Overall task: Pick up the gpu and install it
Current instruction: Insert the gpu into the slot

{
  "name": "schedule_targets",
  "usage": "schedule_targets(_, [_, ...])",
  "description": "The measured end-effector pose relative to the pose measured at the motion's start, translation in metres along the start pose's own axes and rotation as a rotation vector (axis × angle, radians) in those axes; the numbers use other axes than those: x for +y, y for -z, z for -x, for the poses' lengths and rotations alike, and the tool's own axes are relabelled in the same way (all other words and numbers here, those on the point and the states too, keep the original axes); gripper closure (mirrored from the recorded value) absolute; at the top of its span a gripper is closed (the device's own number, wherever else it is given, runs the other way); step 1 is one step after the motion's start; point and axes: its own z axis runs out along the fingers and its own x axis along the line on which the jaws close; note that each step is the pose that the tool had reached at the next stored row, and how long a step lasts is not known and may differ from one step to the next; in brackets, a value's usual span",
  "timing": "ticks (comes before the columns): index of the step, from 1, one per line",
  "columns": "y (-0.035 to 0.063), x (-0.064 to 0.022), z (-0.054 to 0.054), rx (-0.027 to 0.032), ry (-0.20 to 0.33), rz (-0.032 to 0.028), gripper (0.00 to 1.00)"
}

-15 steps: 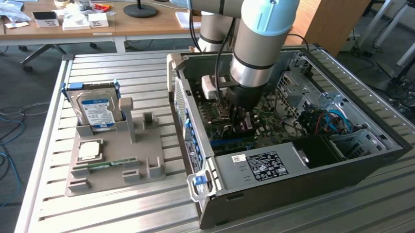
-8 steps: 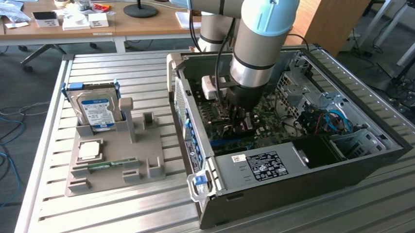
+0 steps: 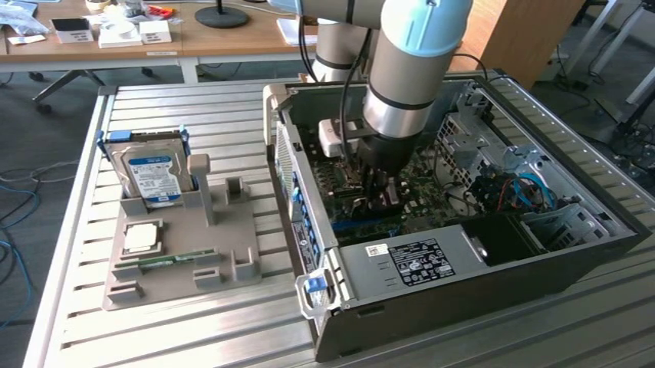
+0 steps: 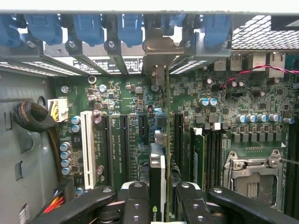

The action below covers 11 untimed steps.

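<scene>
In the exterior view the gripper (image 3: 376,193) sits low inside the open computer case (image 3: 461,303), just over the motherboard (image 3: 450,195). In the wrist view its fingers (image 4: 135,203) are partly closed and clamp the gpu (image 4: 157,161) (seen edge-on). The card stands upright among the expansion slots (image 4: 125,140), with its bracket (image 4: 158,51) at the rear openings.

1. The exterior view looks from high up and outside the table (image 3: 205,337). It faces down at an angle into the open computer case (image 3: 461,307) from a middle distance, and the arm (image 3: 409,69) stands in its centre.
2. The wrist view looks from just behind the gripper (image 4: 163,196), very near, along the held gpu (image 4: 157,172) onto the motherboard (image 4: 126,107) inside the case.
3. Both views share the motherboard, the gripper and the inner wall of the case.
</scene>
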Motion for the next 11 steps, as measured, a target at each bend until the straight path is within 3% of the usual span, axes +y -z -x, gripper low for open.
schedule_targets(5, [0.0007, -0.0010, 0.000, 0.0000, 0.000, -0.0001, 0.73])
schedule_targets(6, [0.0154, -0.0056, 0.002, -0.0001, 0.000, -0.0002, 0.73])
schedule_targets(11, [0.0154, -0.0056, 0.002, -0.0001, 0.000, -0.0002, 0.73])
